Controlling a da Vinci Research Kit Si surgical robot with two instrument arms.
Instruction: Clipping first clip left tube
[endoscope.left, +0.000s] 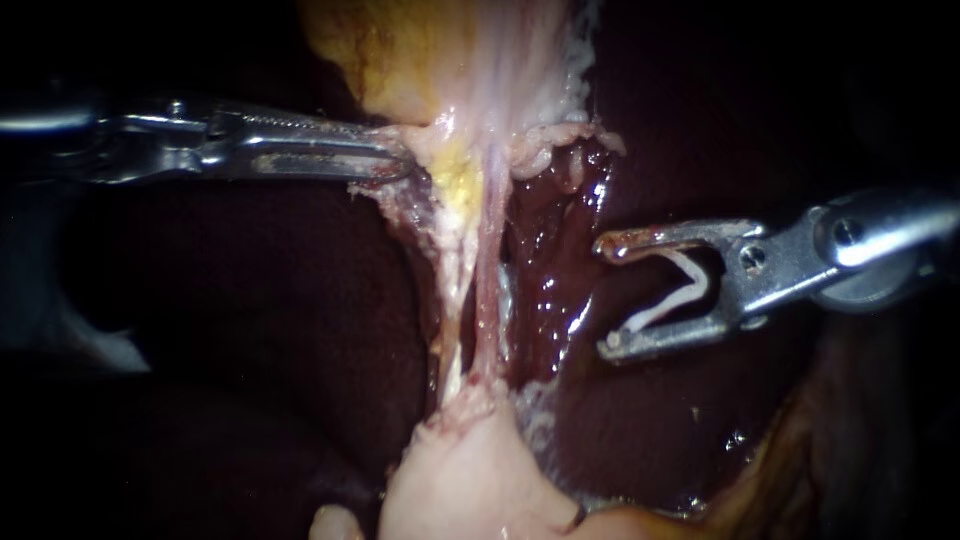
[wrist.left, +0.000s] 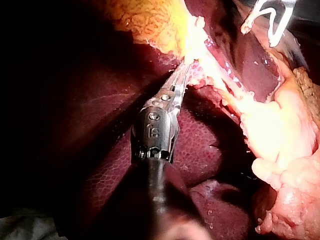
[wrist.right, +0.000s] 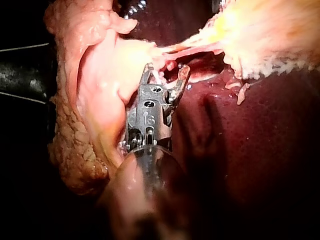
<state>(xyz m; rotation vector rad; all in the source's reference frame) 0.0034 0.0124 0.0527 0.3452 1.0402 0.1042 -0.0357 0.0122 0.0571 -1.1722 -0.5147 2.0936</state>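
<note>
The left instrument (endoscope.left: 398, 162) is reaching in from the left with its jaws clamped together on the edge of the fatty tissue (endoscope.left: 452, 172), where the two tubes begin, and is holding it taut; the left wrist view is showing the same grip, with the jaw tips buried in the pale strand. Below that grip the left tube (endoscope.left: 452, 285), whitish and ragged, is running downward just beside the pinker right tube (endoscope.left: 487, 300), and both are ending in the pale lump of tissue (endoscope.left: 470, 480) at the bottom. The right instrument (endoscope.left: 605, 295) is coming in from the right with its jaws standing wide apart and carrying a white clip (endoscope.left: 672, 298), whose two legs are lying against the two jaws. Its tips are hovering over the wet, dark red liver (endoscope.left: 250, 320), to the right of both tubes and apart from them, so the clip is not touching either tube. In the right wrist view the stretched strands are lying just ahead of the spread jaws.
</note>
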